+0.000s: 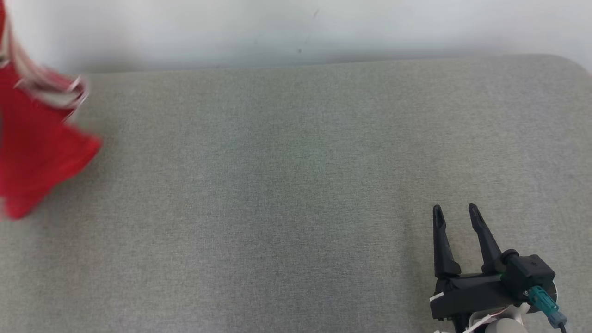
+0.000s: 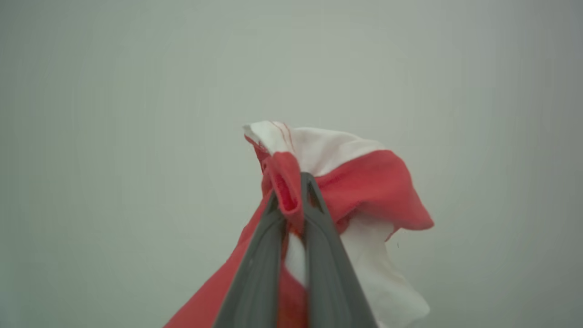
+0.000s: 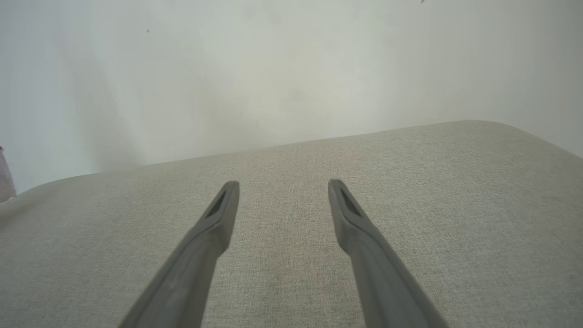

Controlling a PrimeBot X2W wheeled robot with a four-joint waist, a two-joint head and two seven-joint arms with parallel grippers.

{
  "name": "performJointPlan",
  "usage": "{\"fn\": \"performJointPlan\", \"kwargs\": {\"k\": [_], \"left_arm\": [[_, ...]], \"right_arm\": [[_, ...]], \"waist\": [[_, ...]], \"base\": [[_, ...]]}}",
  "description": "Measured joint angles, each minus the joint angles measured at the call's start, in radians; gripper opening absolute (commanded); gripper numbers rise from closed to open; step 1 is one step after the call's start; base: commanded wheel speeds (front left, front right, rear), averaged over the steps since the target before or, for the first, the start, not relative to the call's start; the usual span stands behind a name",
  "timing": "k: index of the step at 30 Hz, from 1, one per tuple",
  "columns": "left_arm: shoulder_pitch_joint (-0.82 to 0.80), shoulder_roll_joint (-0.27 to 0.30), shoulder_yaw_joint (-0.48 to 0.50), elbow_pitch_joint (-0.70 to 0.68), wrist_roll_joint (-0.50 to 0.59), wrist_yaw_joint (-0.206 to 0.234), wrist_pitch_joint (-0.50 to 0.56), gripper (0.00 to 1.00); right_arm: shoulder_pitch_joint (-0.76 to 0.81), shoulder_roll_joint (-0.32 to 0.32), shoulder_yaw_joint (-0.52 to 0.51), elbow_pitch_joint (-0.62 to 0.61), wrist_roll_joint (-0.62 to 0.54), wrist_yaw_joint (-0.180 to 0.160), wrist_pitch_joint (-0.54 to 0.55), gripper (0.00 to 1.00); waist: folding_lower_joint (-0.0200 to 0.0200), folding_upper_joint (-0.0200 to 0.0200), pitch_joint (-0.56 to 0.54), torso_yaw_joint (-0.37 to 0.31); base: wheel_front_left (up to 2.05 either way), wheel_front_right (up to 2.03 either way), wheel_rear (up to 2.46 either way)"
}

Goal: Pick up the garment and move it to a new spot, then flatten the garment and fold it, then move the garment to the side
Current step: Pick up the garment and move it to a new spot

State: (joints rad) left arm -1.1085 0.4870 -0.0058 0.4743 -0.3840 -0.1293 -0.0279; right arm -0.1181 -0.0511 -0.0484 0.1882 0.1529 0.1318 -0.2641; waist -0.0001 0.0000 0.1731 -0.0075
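The garment is red with white trim and hangs blurred at the far left of the head view, above the grey cushion. In the left wrist view my left gripper is shut on a bunched red fold of the garment, with white cloth hanging beside its fingers. My right gripper rests low at the lower right of the head view, open, with nothing between its fingers. Seen from the right wrist, the right gripper points across the bare cushion toward the wall.
A wide grey fabric cushion spans the head view, its back edge meeting a pale wall. The cushion's rounded corner lies at the far right.
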Motion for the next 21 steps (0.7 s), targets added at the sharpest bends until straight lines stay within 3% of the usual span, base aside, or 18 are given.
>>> {"fn": "performJointPlan", "kwargs": {"k": [8, 21], "left_arm": [[-0.043, -0.049, -0.102, -0.146, -0.029, -0.002, 0.069, 0.0], [0.021, -0.224, -0.194, -0.258, -0.097, 0.021, 0.113, 0.0]], "right_arm": [[0.0, 0.0, 0.018, 0.007, 0.043, 0.0, 0.0, 1.0], [0.014, 0.0, 0.02, 0.016, 0.075, 0.0, 0.0, 1.0]], "waist": [[0.0, 0.0, -0.015, -0.05], [0.0001, 0.0, -0.013, -0.181]], "base": [[0.0, 0.0, 0.0], [0.0, 0.0, 0.0]]}}
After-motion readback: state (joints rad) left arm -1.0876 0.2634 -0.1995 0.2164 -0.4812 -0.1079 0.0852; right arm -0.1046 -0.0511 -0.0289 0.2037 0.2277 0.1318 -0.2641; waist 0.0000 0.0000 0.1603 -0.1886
